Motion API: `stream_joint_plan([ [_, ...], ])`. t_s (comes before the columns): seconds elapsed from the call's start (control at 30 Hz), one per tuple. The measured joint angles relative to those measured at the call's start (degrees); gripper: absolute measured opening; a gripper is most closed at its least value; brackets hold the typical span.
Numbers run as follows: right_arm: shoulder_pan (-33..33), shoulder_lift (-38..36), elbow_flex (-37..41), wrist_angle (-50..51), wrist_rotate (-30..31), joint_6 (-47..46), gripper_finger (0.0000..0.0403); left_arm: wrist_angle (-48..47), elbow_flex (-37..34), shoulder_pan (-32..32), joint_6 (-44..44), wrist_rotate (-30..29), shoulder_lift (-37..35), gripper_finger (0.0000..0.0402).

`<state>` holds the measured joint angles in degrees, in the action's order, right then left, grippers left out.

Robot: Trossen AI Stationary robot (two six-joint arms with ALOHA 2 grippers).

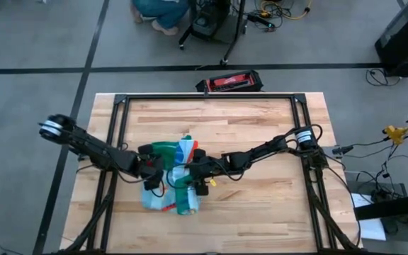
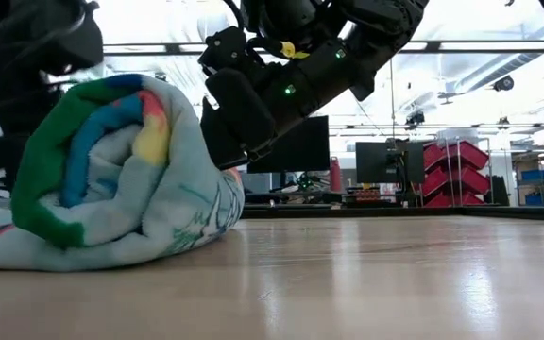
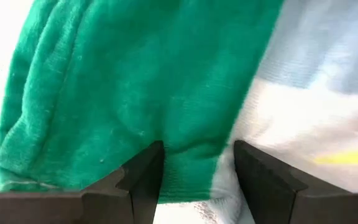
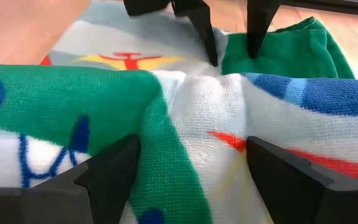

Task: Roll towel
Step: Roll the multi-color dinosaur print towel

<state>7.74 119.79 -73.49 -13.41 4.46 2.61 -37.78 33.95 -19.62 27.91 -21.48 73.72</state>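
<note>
- Rolled cloth fills the low view's near left — the towel (image 2: 111,179) lies as a thick coil on the wooden table (image 2: 366,274), near its middle.
- Behind it, the right gripper (image 4: 191,165) stands with fingers spread over the roll's top fold, not clamped.
- Opposite, the left gripper (image 3: 197,177) is likewise parted, pressing into the green border.
- Rolling looks under way — flat cloth remains to the left of the roll; next, both must pinch and turn together.
</note>
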Motion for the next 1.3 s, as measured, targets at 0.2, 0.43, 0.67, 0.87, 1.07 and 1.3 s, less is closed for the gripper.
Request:
stream_joint_plan([
  [0.2,-0.61,0.01,0.0,-0.11,-0.69,-0.02,0.0295,-9.24,6.22,-0.02,-0.05,-0.18,-3.39,0.0182],
  [0.43,-0.62,0.02,0.0,-0.16,-0.78,-0.03,0.0284,-11.17,5.25,0.14,1.71,-0.52,-5.38,0.0182],
  [0.67,-0.62,0.02,0.0,-0.37,-0.65,-0.04,0.0286,-5.79,-0.98,0.39,3.33,-0.46,-4.97,0.0176],
  [0.87,-0.62,0.02,0.0,-0.49,-0.63,-0.04,0.0293,-12.58,-1.12,0.39,12.31,3.5,-5.0,0.016],
  [1.07,-0.89,0.02,0.0,-0.57,-1.66,-0.04,0.0285,-16.26,3.72,0.39,18.34,3.67,-4.39,0.0157],
  [1.3,-0.89,0.02,0.0,-0.41,-1.69,-0.1,0.0286,-16.5,13.42,0.2,16.27,1.52,-4.33,0.0157],
])
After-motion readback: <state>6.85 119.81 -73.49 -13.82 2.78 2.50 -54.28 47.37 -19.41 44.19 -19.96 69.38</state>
